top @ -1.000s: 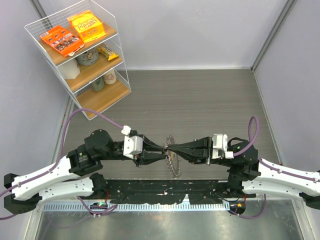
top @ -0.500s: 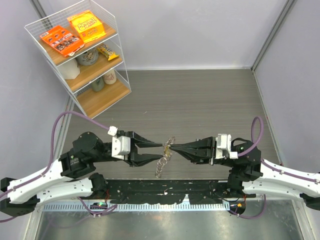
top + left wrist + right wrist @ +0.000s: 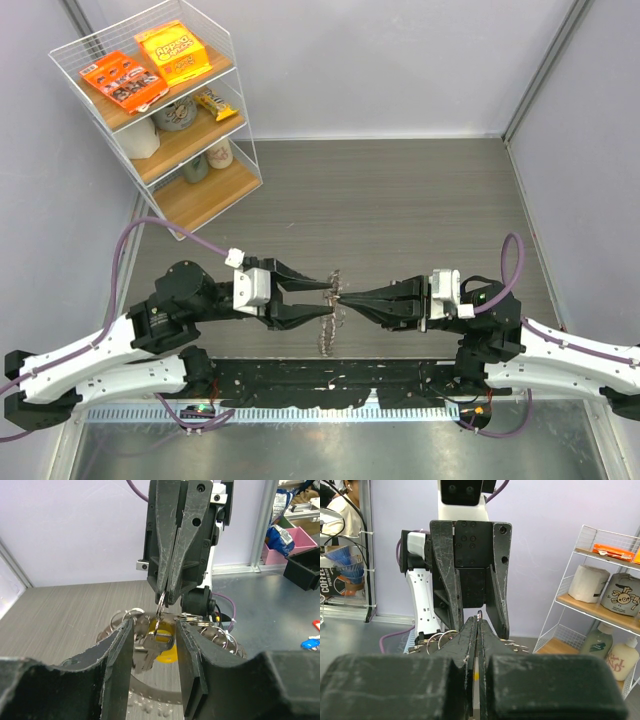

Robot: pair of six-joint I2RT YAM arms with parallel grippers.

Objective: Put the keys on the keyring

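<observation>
My right gripper (image 3: 342, 297) is shut on a small ring of the keyring (image 3: 327, 335). The rest of the silvery chain-like loop hangs down from it. In the left wrist view the right gripper (image 3: 166, 597) pinches that ring from above. A plain silver key (image 3: 147, 652) and a yellow-headed key (image 3: 168, 655) hang below it. My left gripper (image 3: 326, 298) is open. Its fingers (image 3: 120, 665) stand on either side of the hanging keys without touching them. In the right wrist view the ring's top (image 3: 479, 613) pokes out of the shut right fingers (image 3: 470, 645).
A wire shelf rack (image 3: 160, 110) with snack boxes, jars and bottles stands at the back left and also shows in the right wrist view (image 3: 600, 610). A black rail (image 3: 330, 382) runs along the table's near edge. Grey walls close in both sides.
My left gripper let go of the ring, opened and drew back left. It has since come forward again, open, around the hanging keys. The right gripper stays shut on the ring.
</observation>
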